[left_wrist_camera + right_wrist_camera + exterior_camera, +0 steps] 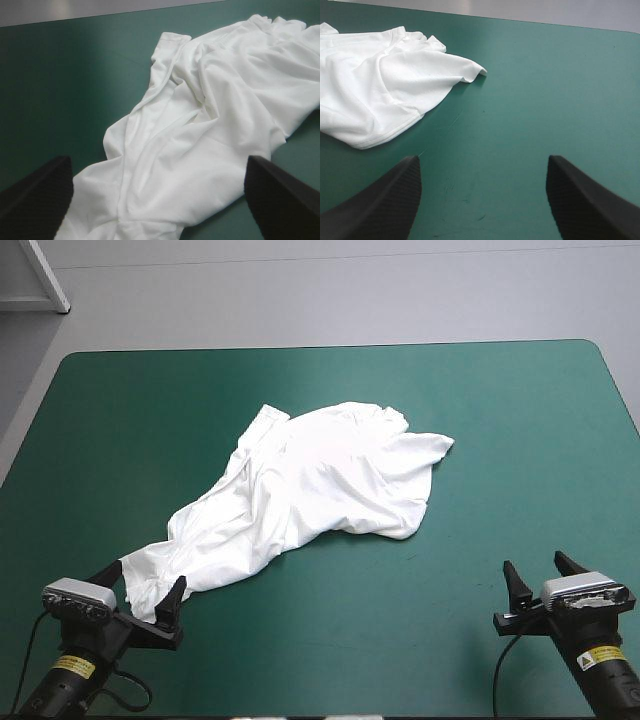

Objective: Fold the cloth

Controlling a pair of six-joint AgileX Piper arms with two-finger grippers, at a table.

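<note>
Left gripper (pixel 148 575): spread, straddling near tail of T-shirt (pixel 320 480), nothing pinched. Right gripper (pixel 533 562): spread over bare teal-green cover (pixel 450 640). Lies crumpled from near-left toward centre. Looks light, limp, will sag; grab at hem corners.

I count one T-shirt (pixel 310 490), one worktop (pixel 500 390) and two tools under my control: left tool (pixel 146 573), right tool (pixel 534 562).
</note>
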